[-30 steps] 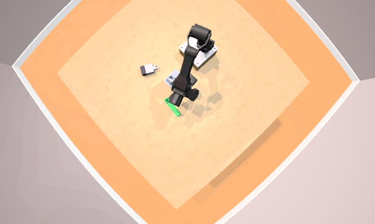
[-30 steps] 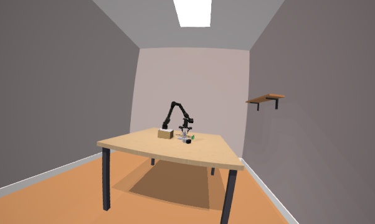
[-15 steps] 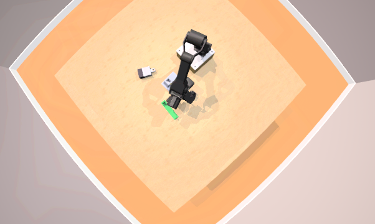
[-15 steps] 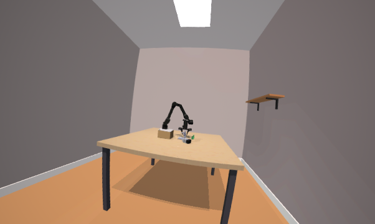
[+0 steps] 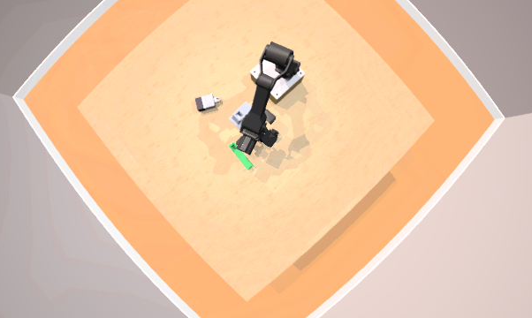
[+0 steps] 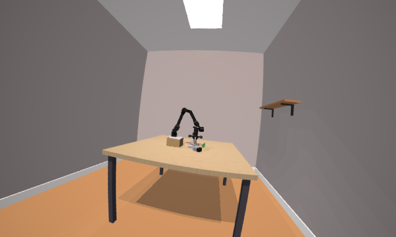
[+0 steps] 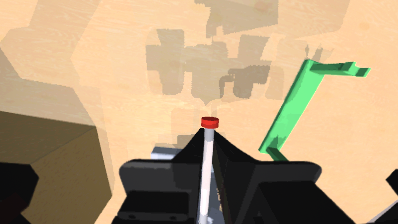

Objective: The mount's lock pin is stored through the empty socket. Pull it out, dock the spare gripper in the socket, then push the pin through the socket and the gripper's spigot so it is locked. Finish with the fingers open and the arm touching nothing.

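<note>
The lock pin (image 7: 206,175) has a white shaft and a red head. It stands between my fingertips in the wrist view, and its lower end is hidden. My gripper (image 7: 205,131) (image 6: 195,139) is shut on the pin, just below its red head. The pale blue-grey mount (image 5: 236,118) (image 7: 164,152) lies under the arm, mostly covered by it and by the fingers. I cannot tell how far the pin sits in the socket. The spare gripper (image 5: 207,102) (image 6: 198,149) lies on the table away from the mount, white with a dark end and a small spigot.
A green bracket-like part (image 5: 242,157) (image 7: 292,107) (image 6: 203,145) lies close beside my gripper. The arm's base block (image 5: 288,86) (image 6: 174,141) (image 7: 60,155) stands on the other side. A dark piece shows beside the arm near the mount.
</note>
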Robot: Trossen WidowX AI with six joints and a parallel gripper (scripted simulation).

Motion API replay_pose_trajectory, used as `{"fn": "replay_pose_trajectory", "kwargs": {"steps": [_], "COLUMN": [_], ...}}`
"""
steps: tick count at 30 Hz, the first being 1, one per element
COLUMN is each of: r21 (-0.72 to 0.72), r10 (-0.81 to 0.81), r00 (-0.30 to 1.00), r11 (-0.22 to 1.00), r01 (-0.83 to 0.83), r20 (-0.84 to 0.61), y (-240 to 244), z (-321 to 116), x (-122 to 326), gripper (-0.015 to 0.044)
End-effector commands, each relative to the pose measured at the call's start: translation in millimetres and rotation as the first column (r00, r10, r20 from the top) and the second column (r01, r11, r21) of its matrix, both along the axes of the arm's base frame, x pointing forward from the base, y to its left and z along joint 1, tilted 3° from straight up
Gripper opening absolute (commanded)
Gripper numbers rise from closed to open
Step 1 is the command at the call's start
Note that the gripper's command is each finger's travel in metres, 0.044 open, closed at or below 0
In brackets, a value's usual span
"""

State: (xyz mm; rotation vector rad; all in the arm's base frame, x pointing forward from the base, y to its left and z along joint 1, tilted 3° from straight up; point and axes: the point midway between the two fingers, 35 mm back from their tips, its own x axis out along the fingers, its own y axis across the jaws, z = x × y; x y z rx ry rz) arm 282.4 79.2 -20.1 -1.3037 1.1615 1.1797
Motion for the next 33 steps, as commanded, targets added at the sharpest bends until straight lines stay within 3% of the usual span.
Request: {"fn": "replay_pose_trajectory", "kwargs": {"steps": [1, 19, 33], "r21": [0.003, 0.202, 0.224], "r10": [0.004, -0.061, -0.064], "r00": [1.0, 0.998, 0.998], "r11": [1.0, 0.977, 0.973], "r01": [-0.004, 0.062, 0.064], "r20": [0.0, -0.01, -0.009], "y": [0, 9, 18], "z": [0, 12, 18], "x": [0, 4, 7], "gripper": [0.0, 0.0, 0.0]}}
